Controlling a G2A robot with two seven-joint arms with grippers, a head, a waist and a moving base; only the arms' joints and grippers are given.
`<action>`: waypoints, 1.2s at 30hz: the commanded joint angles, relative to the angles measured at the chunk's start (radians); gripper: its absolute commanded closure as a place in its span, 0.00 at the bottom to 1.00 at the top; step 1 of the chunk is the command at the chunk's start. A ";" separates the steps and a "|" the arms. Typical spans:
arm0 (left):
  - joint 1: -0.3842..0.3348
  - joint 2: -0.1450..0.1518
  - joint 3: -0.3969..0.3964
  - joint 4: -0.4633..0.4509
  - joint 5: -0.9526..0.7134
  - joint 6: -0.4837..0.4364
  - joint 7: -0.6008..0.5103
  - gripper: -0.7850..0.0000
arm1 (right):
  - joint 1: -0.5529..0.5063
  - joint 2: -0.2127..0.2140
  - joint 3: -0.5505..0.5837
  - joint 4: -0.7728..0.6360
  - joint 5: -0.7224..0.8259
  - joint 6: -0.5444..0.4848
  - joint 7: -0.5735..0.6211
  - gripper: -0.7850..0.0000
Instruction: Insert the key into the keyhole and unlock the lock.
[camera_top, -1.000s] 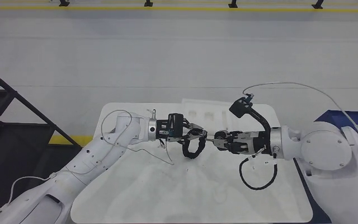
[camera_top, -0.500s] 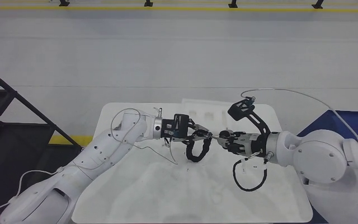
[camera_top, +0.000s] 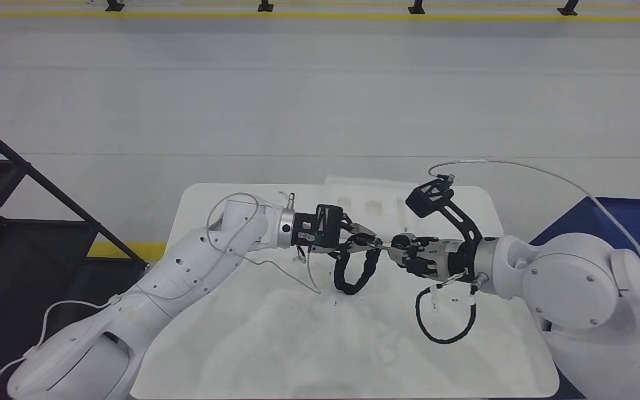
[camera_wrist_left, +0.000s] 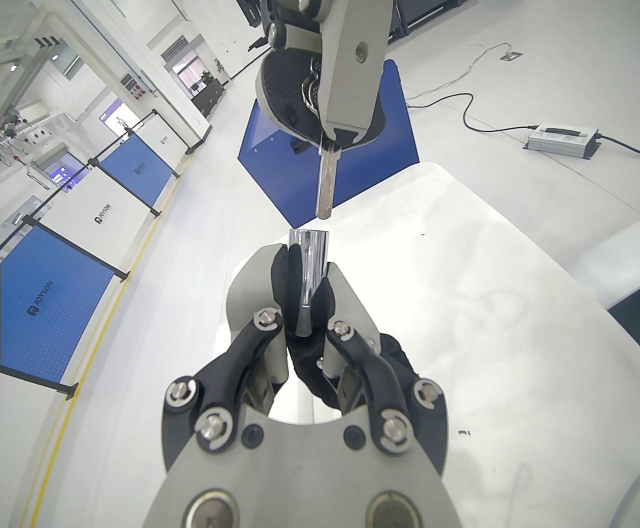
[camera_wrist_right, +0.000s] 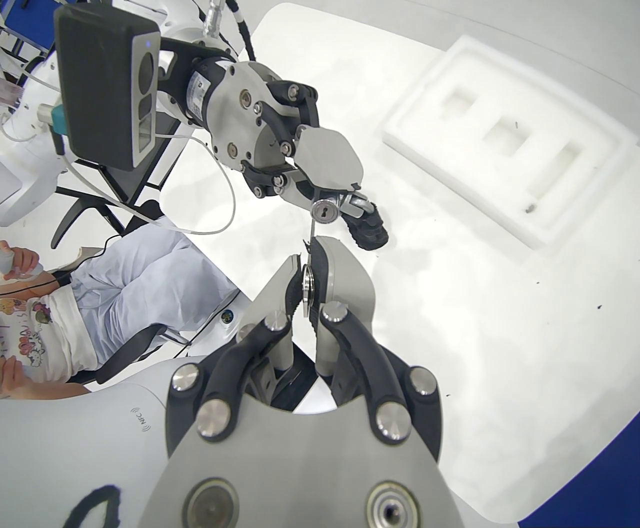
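Top view: left arm (camera_top: 200, 270) comes in from 8 o'clock over the table (camera_top: 300, 340). Its left gripper (camera_top: 362, 240) sits near table centre, jaws clamped on the lock (camera_wrist_left: 310, 265), with the chrome cylinder pinched between the pads. A black cable loop (camera_wrist_right: 367, 230) hangs off the lock toward 6 o'clock; can't tell if it touches the table. The cylinder's free end points to 3 o'clock, at the other arm. Right wrist view has the keyhole (camera_wrist_right: 324, 213) face-on.

The key (camera_wrist_left: 326, 185) is at 3 o'clock of the lock, blade in line with the cylinder. Its tip is just short of the end face. Left wrist view shows a thin gap between them, so it's not inserted.

At 3 o'clock of the key, the right gripper (camera_wrist_right: 307, 252) has its jaws closed on the key head, blade sticking out toward 9 o'clock. Lock cylinder and key are both held up off the table.

A white foam tray (camera_top: 372, 196) with three recesses lies at 12 o'clock of the grippers, near the table's far edge, apart from both.
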 joint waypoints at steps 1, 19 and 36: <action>0.001 -0.001 -0.002 0.002 0.005 -0.001 0.002 1.00 | 0.004 0.001 -0.004 0.004 0.000 0.001 -0.002 1.00; 0.008 -0.012 -0.019 0.008 0.032 -0.029 0.023 1.00 | 0.022 0.008 -0.022 0.023 0.002 0.010 -0.002 1.00; 0.023 -0.009 -0.047 -0.012 0.076 -0.034 0.031 1.00 | 0.037 0.014 -0.042 0.036 0.029 0.008 0.007 1.00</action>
